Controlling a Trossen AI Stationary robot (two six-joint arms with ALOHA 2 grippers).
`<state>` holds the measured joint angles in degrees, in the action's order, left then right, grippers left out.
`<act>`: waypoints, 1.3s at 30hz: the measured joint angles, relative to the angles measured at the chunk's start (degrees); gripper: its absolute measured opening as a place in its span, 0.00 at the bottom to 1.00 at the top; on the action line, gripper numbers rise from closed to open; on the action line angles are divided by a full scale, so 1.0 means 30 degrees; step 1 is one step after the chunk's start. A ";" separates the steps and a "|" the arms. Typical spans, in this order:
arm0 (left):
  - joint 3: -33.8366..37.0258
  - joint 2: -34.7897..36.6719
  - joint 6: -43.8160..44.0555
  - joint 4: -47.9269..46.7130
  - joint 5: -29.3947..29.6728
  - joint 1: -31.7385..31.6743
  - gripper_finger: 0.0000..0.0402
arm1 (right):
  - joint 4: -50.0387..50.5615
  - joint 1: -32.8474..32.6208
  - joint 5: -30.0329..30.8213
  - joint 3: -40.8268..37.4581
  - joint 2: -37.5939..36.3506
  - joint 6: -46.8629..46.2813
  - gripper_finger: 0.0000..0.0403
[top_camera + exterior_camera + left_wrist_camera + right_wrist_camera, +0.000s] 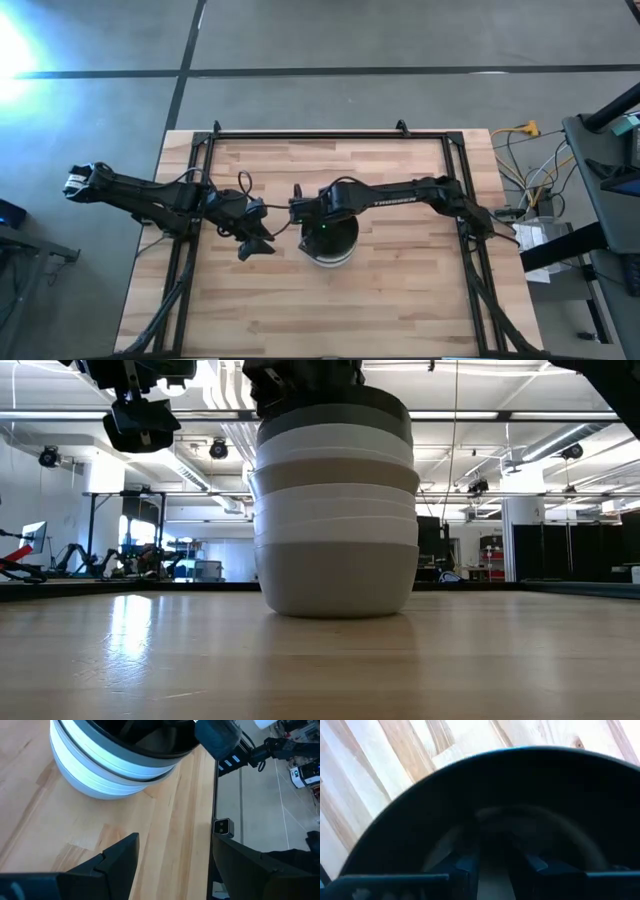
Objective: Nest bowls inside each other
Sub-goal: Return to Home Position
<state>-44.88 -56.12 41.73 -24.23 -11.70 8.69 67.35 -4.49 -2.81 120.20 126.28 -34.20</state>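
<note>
Several bowls sit nested in one stack [332,250] near the table's middle, the lowest bowl's base on the wood. In the low view the stack [335,510] shows white and beige-grey walls with dark rims on top. The topmost bowl is black [520,785]. My right gripper [305,212] hangs over the stack, and its fingers [465,865] point down into the black bowl with a gap between them. My left gripper [256,243] is open and hovers above the table just left of the stack [110,765], holding nothing. My right gripper [495,870] reaches from above into the hollow of the black top bowl. It is too dark inside to tell whether the fingers touch the bowl's inner wall or floor.
Bare wooden table [400,300] spreads all around the stack. A black metal frame [330,133] runs along the far edge and both sides. Cables and equipment [540,200] lie beyond the right edge.
</note>
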 joint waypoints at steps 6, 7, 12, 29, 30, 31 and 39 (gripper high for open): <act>0.0000 0.0022 -0.0004 -0.0080 0.0000 0.0000 0.59 | 0.0063 0.0000 0.0570 0.1077 -0.0749 -0.0095 0.20; 0.0000 0.0022 0.0003 -0.0094 0.0000 -0.0007 0.59 | 0.0067 -0.0010 0.0604 0.1268 -0.0919 -0.0170 0.20; 0.0000 0.0029 0.0017 -0.0101 0.0000 0.0022 0.59 | 0.0665 -0.0698 0.0673 0.1413 -0.1494 -0.0710 0.20; 0.0007 0.0041 -0.0106 -0.0117 0.0000 0.0022 0.59 | 0.2310 -0.2412 0.0466 -0.0900 -0.1683 -0.2470 0.20; 0.0007 0.0039 -0.0106 -0.0117 0.0000 0.0022 0.59 | 0.2350 -0.2412 0.0473 -0.0834 -0.1691 -0.2470 0.20; 0.0007 0.0044 -0.0106 -0.0117 0.0000 0.0022 0.59 | 0.2352 -0.2412 0.0484 -0.0731 -0.1770 -0.2470 0.20; -0.0118 0.1057 -0.0160 -0.0097 0.0036 0.0022 0.59 | 0.1998 -0.2676 0.4355 0.0014 -0.4052 -0.2608 0.20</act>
<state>-45.24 -52.95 41.25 -24.52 -11.60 8.75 73.35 -12.52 10.26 120.25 114.12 -42.02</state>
